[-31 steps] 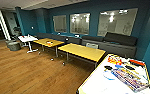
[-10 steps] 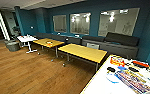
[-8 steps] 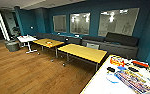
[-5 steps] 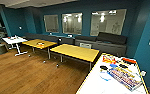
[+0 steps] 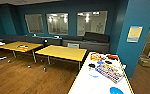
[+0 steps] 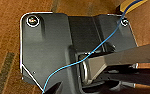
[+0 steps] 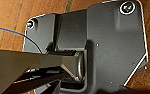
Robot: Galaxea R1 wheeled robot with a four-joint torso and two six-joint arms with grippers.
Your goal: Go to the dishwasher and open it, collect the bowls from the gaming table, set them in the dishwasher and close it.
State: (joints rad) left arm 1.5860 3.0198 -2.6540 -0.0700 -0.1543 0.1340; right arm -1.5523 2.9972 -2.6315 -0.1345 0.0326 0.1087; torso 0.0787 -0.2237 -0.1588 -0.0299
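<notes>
- two yellow tables (image 5: 62, 52) are standing on the wood floor (image 5: 21, 80), before a dark sofa (image 5: 91, 42).
- a white table (image 5: 101, 85) is sitting near, carrying colourful items.
- cannot tell how either gripper's jaws are standing; dishwasher unseen.

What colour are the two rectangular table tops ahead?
Yellow table tops, clearest in the head view.

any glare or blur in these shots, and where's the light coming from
Head view: soft and blurry overall, with ceiling lights reflected as bright spots in the wall windows and sheen on the nearer yellow table. Both wrist views: evenly lit wood floor, no hard shadows, edges slightly smeared.
</notes>
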